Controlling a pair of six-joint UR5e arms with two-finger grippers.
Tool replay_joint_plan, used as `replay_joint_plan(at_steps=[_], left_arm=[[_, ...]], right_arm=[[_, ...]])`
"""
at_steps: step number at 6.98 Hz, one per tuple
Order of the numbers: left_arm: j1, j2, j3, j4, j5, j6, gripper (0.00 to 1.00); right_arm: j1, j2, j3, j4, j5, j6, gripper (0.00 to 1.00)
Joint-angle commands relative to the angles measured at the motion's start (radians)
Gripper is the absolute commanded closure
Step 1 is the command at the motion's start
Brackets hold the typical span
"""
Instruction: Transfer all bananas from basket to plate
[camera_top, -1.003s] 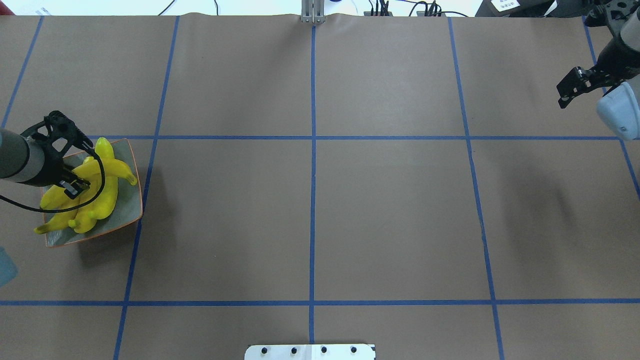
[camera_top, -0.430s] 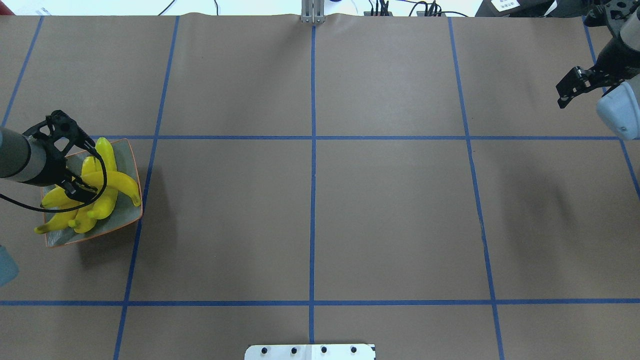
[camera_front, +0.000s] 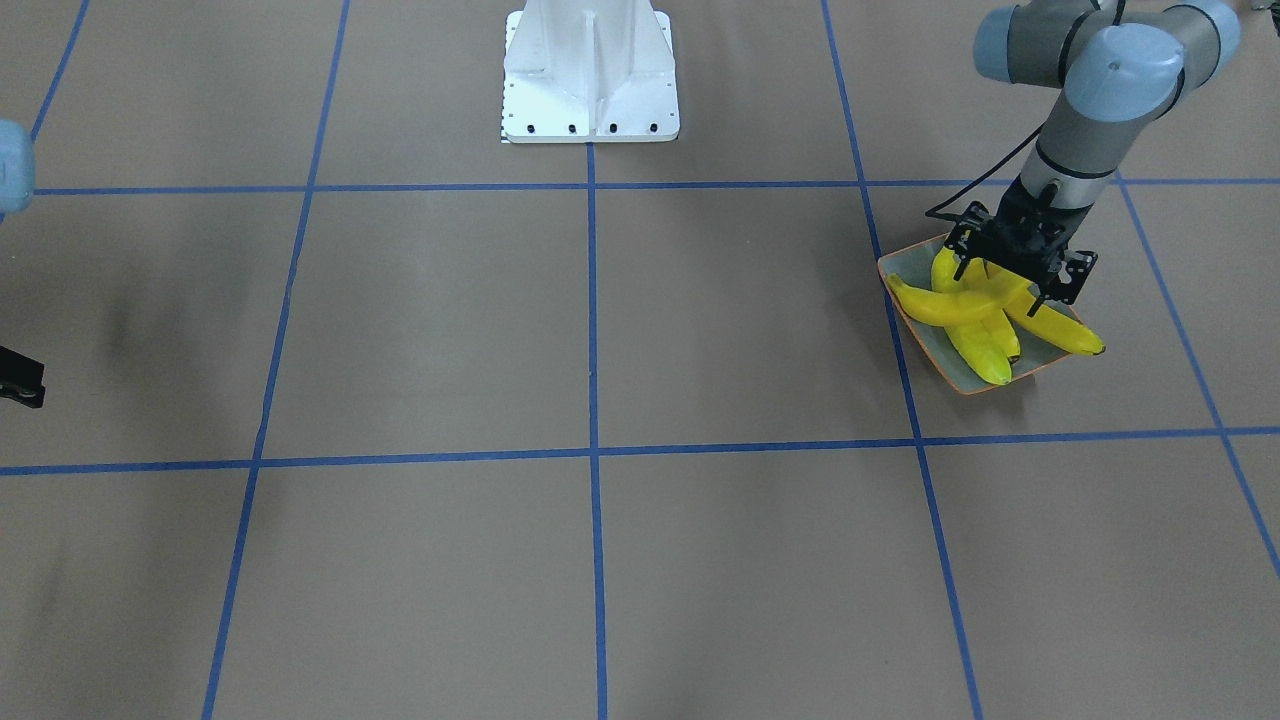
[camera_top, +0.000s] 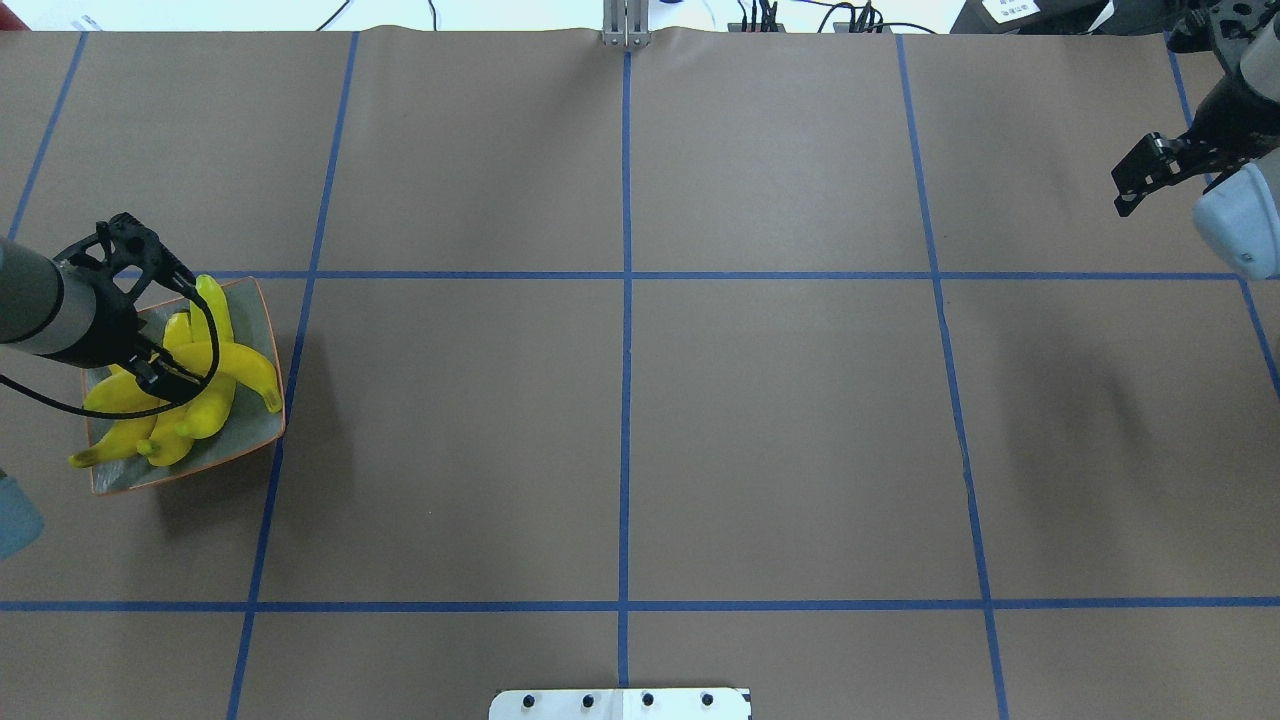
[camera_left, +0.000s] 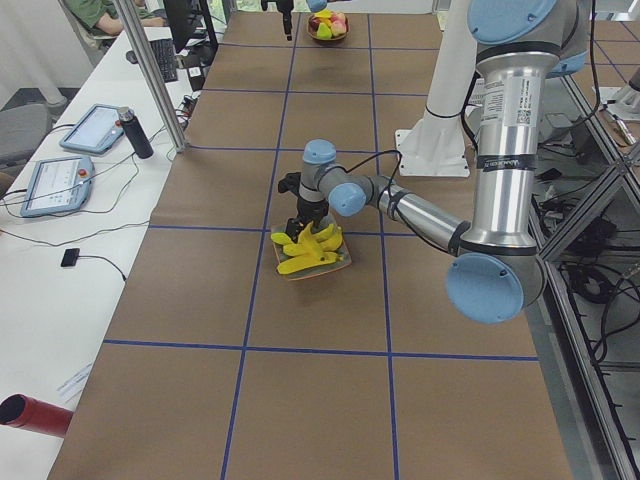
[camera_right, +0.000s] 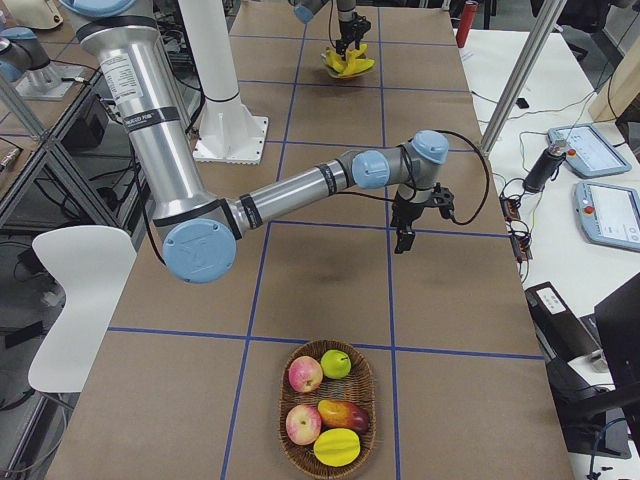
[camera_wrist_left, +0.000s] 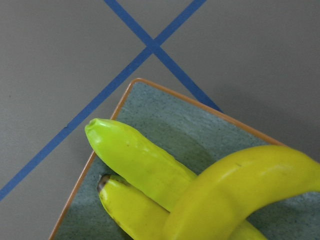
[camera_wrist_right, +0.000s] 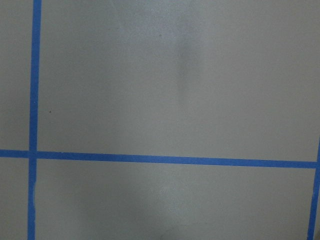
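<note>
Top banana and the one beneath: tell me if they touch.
Touching. Left wrist view shows the top banana lying directly on the banana beneath, no gap.

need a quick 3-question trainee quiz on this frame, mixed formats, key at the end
1. True or false: the left gripper has its jaws shut on one of the bananas.
2. Pick one. The basket in the exterior right view holds: A) only bananas; B) other fruit, no bananas; C) nothing.
3. Fill in: the arm reaching over the plate is the robot's ___ arm.

Key
1. False: the jaws stand open over the bananas.
2. B
3. left
</note>
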Motion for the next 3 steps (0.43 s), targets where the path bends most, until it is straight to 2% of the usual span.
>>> replay_joint_plan(at_steps=[1, 2, 3], left_arm=[[-0.115, -0.149, 0.000, 0.229, -0.106, 0.049, 0.00], [-0.178, -0.252, 0.005, 0.405, -0.106, 0.133, 0.00], [-0.224, -0.311, 0.006, 0.519, -0.111, 0.161, 0.00]], right_arm=[[0.022, -0.001, -0.004, -0.002, 0.000, -0.067, 0.00], [0.051, -0.001, -0.024, -0.008, 0.000, -0.130, 0.00], [0.083, -0.006, -0.047, -0.005, 0.004, -0.167, 0.00]])
